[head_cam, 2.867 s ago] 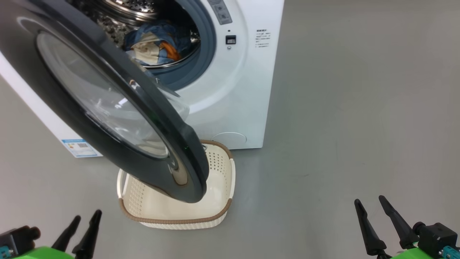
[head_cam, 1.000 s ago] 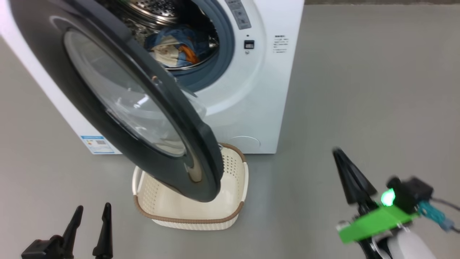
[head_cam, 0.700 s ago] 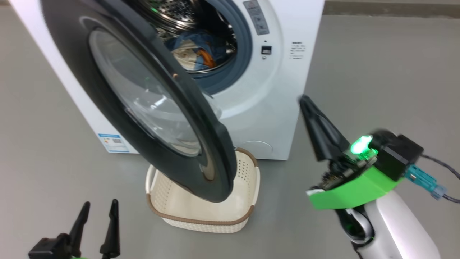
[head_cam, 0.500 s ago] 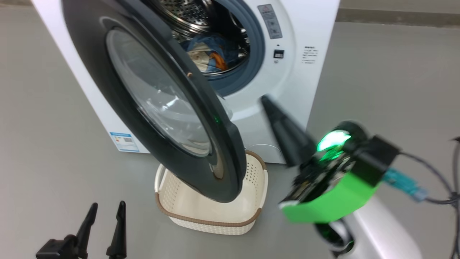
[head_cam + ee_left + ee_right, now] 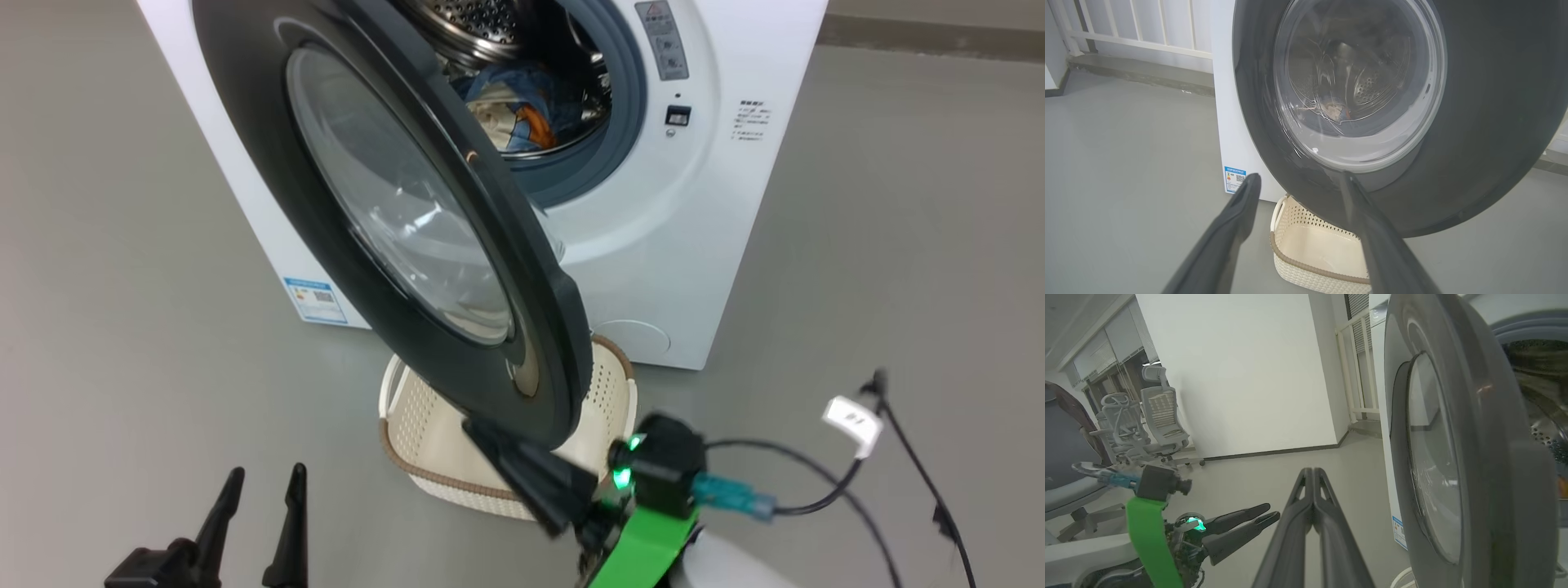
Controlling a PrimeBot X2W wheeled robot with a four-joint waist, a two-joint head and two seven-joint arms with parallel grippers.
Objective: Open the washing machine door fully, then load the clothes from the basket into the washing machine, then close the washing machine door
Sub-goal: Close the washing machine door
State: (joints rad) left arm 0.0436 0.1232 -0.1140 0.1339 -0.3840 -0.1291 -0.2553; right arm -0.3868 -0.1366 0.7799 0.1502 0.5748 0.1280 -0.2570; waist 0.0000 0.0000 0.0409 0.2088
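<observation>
Since clothes (image 5: 510, 110) sit in the drum (image 5: 482, 24) at 12 o'clock and basket (image 5: 408, 412) is empty, shut washing machine door (image 5: 392, 188): right gripper (image 5: 490, 437), fingers together, near its 6 o'clock rim. Push flat toward 1 o'clock; left gripper (image 5: 268, 474) fingers apart, 7 o'clock.
</observation>
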